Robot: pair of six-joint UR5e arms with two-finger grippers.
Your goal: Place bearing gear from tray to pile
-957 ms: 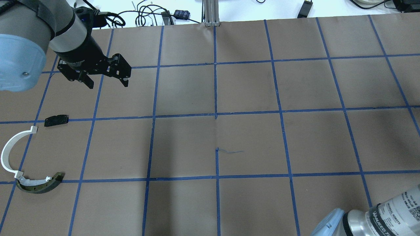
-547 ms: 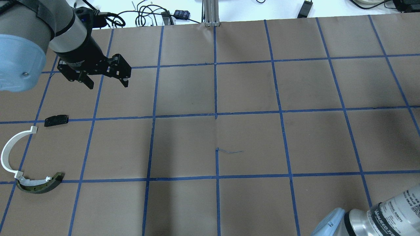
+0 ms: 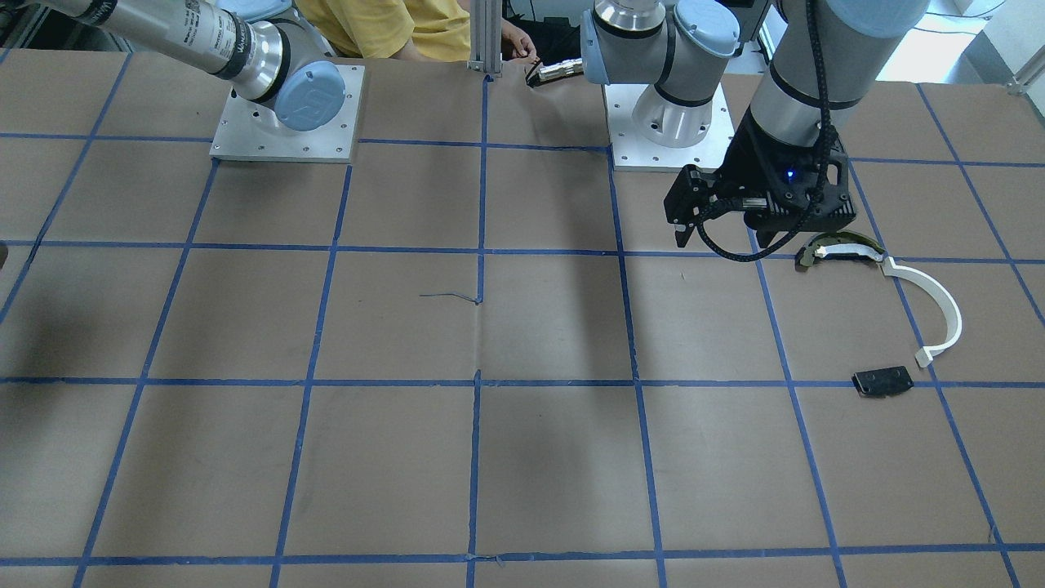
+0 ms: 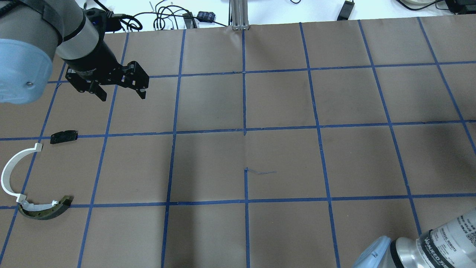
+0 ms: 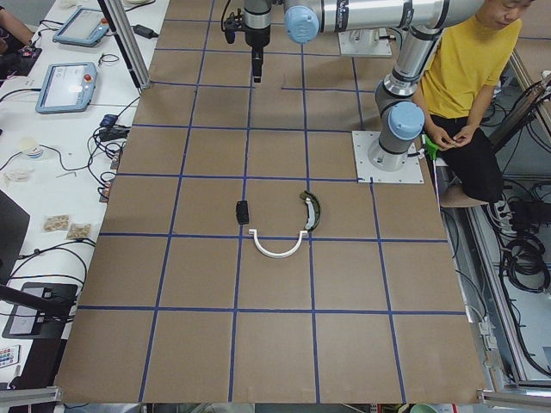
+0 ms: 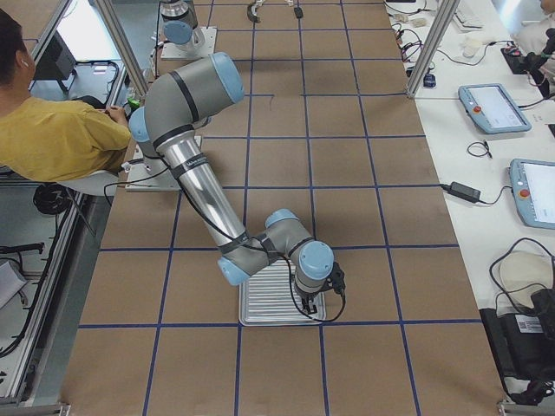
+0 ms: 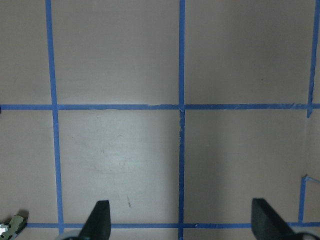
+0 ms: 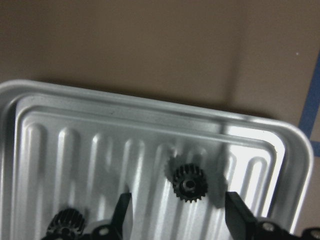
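Since the bearing gear (image 8: 189, 183) looks small, rigid, probably slick, pinch across its teeth. Your right gripper (image 8: 178, 220) hangs spread, empty.

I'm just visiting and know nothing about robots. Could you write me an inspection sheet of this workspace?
Surface: brown paper table with blue tape grid.
Job's things: metal tray holding a small black gear, a second gear partly in view; the pile, elsewhere on the table: white arc strip, dark-and-tan curved piece, black plate.
Clutter: thin stray blue mark.
Grippers: left gripper open, empty, above bare table; right gripper open over the tray, gear ahead between its fingers.
Cables: black leads on the white bench beyond the table.
Surroundings: seated person in yellow; tablets.
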